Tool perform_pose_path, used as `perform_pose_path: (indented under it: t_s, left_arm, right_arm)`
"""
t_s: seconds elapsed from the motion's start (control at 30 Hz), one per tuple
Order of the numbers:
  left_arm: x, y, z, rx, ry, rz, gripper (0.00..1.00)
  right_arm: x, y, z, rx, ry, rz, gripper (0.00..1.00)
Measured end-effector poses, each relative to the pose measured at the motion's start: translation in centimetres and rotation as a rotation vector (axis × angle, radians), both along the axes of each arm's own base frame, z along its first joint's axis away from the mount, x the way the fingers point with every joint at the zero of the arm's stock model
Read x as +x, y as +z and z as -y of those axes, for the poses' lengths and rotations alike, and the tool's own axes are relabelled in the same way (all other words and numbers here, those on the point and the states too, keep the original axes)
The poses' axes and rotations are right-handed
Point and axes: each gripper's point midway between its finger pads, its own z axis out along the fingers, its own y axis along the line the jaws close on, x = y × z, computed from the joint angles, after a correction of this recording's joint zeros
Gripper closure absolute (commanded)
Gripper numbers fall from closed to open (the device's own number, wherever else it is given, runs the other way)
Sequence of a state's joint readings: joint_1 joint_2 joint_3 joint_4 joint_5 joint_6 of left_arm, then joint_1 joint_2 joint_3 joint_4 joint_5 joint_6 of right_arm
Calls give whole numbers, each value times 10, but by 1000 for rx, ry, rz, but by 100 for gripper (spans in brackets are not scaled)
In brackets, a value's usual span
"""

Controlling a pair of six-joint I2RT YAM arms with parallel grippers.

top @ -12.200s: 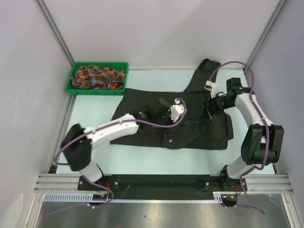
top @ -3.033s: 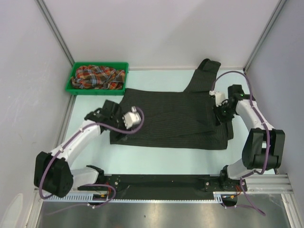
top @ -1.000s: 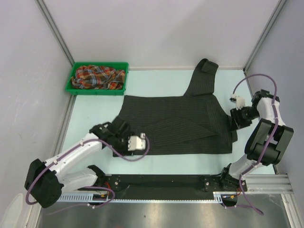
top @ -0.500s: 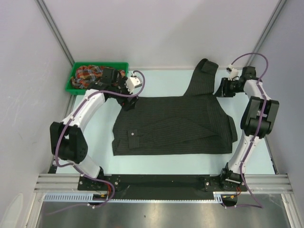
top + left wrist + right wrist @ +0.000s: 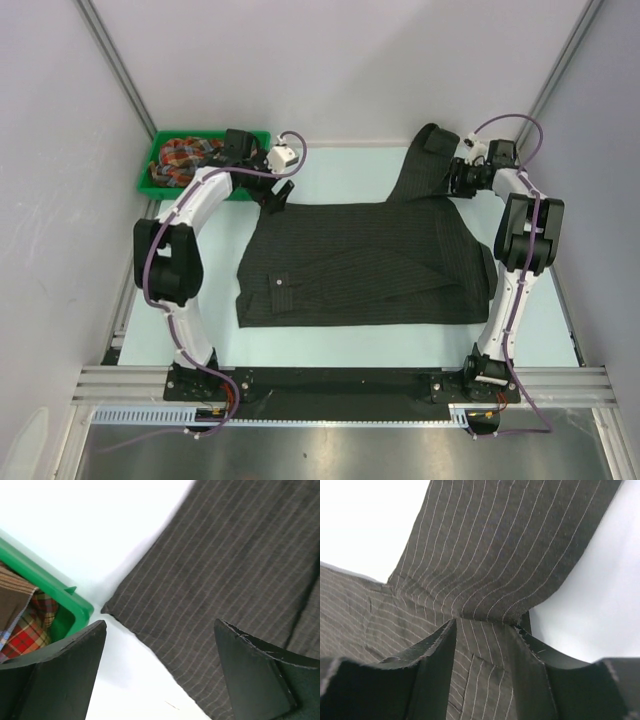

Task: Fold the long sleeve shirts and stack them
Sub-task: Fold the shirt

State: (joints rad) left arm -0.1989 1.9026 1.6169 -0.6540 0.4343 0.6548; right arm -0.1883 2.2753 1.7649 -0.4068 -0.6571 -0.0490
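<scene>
Nearest the arm bases, at 6 o'clock on the pale worktop (image 5: 340,165), lies the straight near edge of the large black collared button-front shirt with fine pale pinstripes (image 5: 370,270). The garment sits flat in the middle of the worktop. A diagonal flap is laid across its body, so I judge the fold to be partly made, with the far half not yet dealt with. Both arms stretch out over the cloth to its far edge, most likely because that edge is what the next fold needs. The left tool (image 5: 160,625) hangs at 11 o'clock over the shirt's far-left corner with its fingers spread wide and nothing in them. The corner tip sits between them on the worktop, a stance that looks set for coming down and pinching it. The right tool (image 5: 485,625) is at 1 o'clock, where the long sleeve (image 5: 425,165) leaves the body. Its jaws stand close together with a band of pinstriped cloth between them, but I cannot tell whether they clench it or only straddle it. The sleeve runs on toward 12 o'clock and its cuff climbs the back wall, so it probably has to be drawn in over the body. Farthest off, at 10 o'clock, the green plastic bin (image 5: 172,195) sits just beside the left tool. It holds the crumpled red, orange and green plaid shirt (image 5: 185,155), which by my reckoning waits its turn.
</scene>
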Motion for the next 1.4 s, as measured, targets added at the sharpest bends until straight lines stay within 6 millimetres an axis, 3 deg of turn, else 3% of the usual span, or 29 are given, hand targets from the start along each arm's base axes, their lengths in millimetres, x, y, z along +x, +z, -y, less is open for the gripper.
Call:
perform_pose_path:
  t_s: [0.57,0.93,1.0,1.03,1.13,1.2,1.4]
  left_arm:
    - [48,-25,-3,79,-48,45,14]
    - [51,-51,-9,146,-103,30,14]
    - [52,-51,-10,150,-108,33,14]
    - [53,-51,-10,153,-111,36,14]
    - [56,-52,-9,159,-123,44,17]
    - [58,-56,-10,168,-136,46,23]
    - [59,-73,-18,252,-228,58,40]
  right_arm:
    - [10,-6,9,-25,-51,10,48]
    - [20,3,7,-20,-46,50,45]
    - [25,8,7,-22,-45,65,50]
    - [27,11,7,-23,-44,73,67]
    - [30,17,5,-20,-34,93,91]
    - [30,18,3,-13,-28,95,100]
    - [28,21,-8,18,0,96,100]
